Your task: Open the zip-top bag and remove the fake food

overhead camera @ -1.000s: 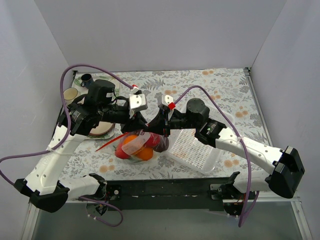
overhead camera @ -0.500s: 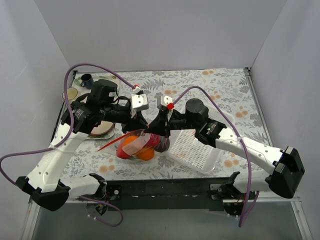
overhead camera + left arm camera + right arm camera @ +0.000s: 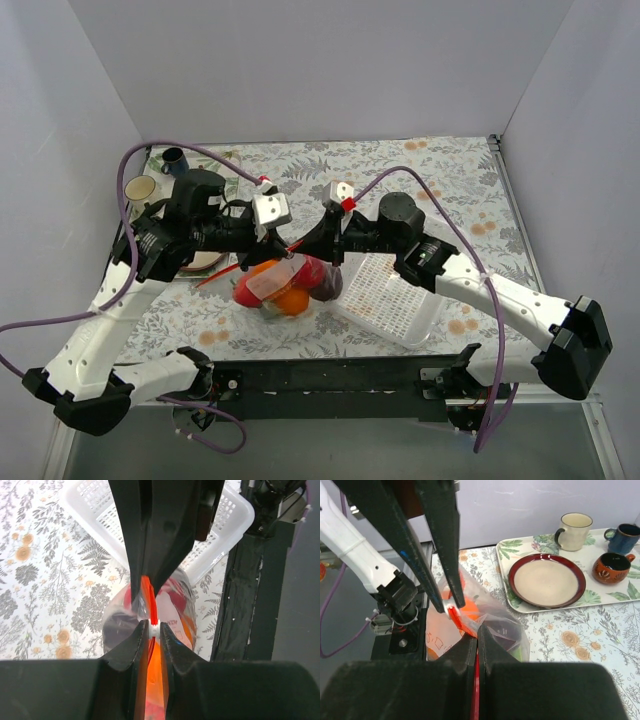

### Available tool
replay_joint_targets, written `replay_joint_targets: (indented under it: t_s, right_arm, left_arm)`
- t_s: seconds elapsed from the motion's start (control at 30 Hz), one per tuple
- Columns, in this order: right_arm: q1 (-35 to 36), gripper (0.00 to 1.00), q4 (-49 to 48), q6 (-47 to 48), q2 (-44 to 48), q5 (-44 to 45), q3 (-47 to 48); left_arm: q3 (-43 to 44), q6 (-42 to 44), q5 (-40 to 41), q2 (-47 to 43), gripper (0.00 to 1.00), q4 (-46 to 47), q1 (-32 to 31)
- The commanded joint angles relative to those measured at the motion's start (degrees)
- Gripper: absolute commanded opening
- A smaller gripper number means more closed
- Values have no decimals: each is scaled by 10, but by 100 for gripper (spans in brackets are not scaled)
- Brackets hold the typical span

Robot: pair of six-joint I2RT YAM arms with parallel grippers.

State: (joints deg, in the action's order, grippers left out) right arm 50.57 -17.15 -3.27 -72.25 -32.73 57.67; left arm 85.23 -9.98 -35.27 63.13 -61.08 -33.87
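Observation:
The zip-top bag (image 3: 283, 287) hangs between my two grippers just above the table. It holds the fake food (image 3: 290, 300): an orange ball, red pieces and a dark piece. My left gripper (image 3: 154, 628) is shut on the white slider of the orange-red zip strip (image 3: 146, 592). My right gripper (image 3: 477, 639) is shut on the strip (image 3: 460, 622) itself, a short way from the slider. In the top view the left gripper (image 3: 281, 250) and right gripper (image 3: 306, 250) meet tip to tip over the bag. The strip's loose end trails left.
A white mesh basket (image 3: 388, 300) stands right of the bag, under my right arm. A leaf-print tray (image 3: 600, 602) at the far left holds a red-rimmed plate (image 3: 547, 580), a cream mug (image 3: 575, 530), a blue mug (image 3: 625, 537) and a brown mug (image 3: 610, 567).
Both grippers have kept their hold and shifted a little away from the near edge. The bag has moved with them and hangs more bunched. The left arm's elbow has swung left.

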Motion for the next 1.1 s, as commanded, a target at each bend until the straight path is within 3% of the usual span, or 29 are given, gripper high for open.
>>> replay_joint_targets:
  t_s: [0.0, 0.67, 0.9, 1.07]
  right_arm:
    - [-36, 1, -107, -21, 19, 55, 44]
    - [-91, 1, -190, -89, -13, 153, 11]
    - [-138, 1, -200, -114, -3, 267, -35]
    - [-154, 1, -209, -131, -8, 265, -54]
  left_arm:
    - [-22, -14, 39, -49, 0, -49, -2]
    - [-85, 11, 244, -121, 0, -8, -2]
    - [-150, 21, 311, -160, 0, 10, -3]
    - [-183, 15, 345, -160, 0, 56, -2]
